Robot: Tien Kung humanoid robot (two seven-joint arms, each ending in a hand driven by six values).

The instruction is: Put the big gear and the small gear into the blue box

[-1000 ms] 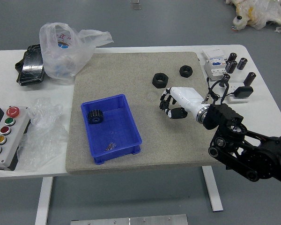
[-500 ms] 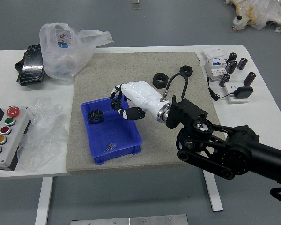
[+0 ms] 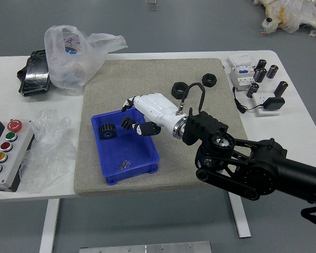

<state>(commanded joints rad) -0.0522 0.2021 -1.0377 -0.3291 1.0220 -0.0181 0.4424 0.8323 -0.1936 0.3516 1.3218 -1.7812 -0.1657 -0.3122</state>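
The right robot hand (image 3: 127,112), white-backed with black fingers, reaches in over the far right part of an open, rectangular blue plastic box (image 3: 103,162); its fingers are spread, letting go of a black gear. A black, toothed, cylindrical gear (image 3: 107,131) lies inside the box, near its far left corner; whether this is the big or the small one cannot be told. Small silvery pieces (image 3: 125,164) lie toward the box's near end. The box rests on a grey-beige rectangular mat (image 3: 200,168), which covers the middle of the white bench (image 3: 300,118). Beyond the hand, two black ring-shaped parts (image 3: 180,90) sit apart on the mat. At left stand a translucent white plastic bag (image 3: 68,63) and, nearer, a grey control box with coloured round buttons (image 3: 9,158). At right, black cylinders (image 3: 280,88) stand near white devices (image 3: 243,74).
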